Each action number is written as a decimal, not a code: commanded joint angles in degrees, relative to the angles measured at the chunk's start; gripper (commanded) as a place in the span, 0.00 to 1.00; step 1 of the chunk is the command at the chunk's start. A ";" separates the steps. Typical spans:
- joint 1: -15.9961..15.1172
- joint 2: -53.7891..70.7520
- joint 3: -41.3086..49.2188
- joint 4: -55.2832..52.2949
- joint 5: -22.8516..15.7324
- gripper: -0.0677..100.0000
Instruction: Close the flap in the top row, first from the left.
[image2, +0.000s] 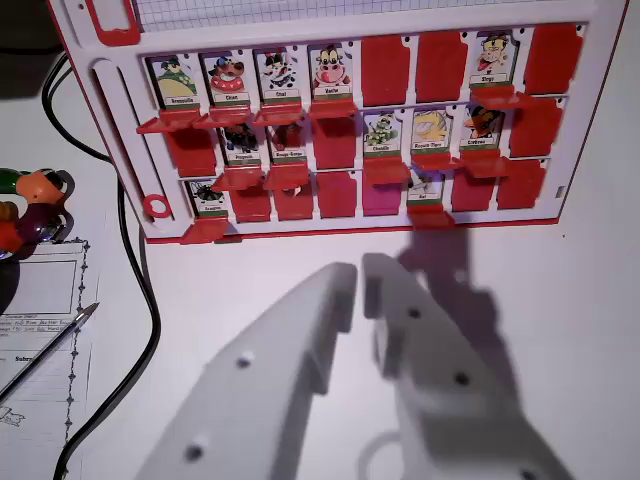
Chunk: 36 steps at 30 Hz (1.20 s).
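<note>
Currently the white gripper fills the lower centre of the frame, jaws nearly together with only a narrow gap, holding nothing, over bare white table. Red-and-white game board spans the top of the frame. Target flap, top row, first from the wrist view's left, is open and shows a character card, upper left of the frame, well apart from the gripper. Black cable runs down the left. Pen lies on a paper sheet, lower left. Colourful toy at left edge.

Bright cool light, soft focus, tool blurred
</note>
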 joint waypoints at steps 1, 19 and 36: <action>-0.26 0.88 -6.24 -0.18 -0.09 0.00; -0.26 0.35 -6.68 -0.35 -0.26 0.00; -0.26 0.00 -6.68 -0.35 0.00 0.00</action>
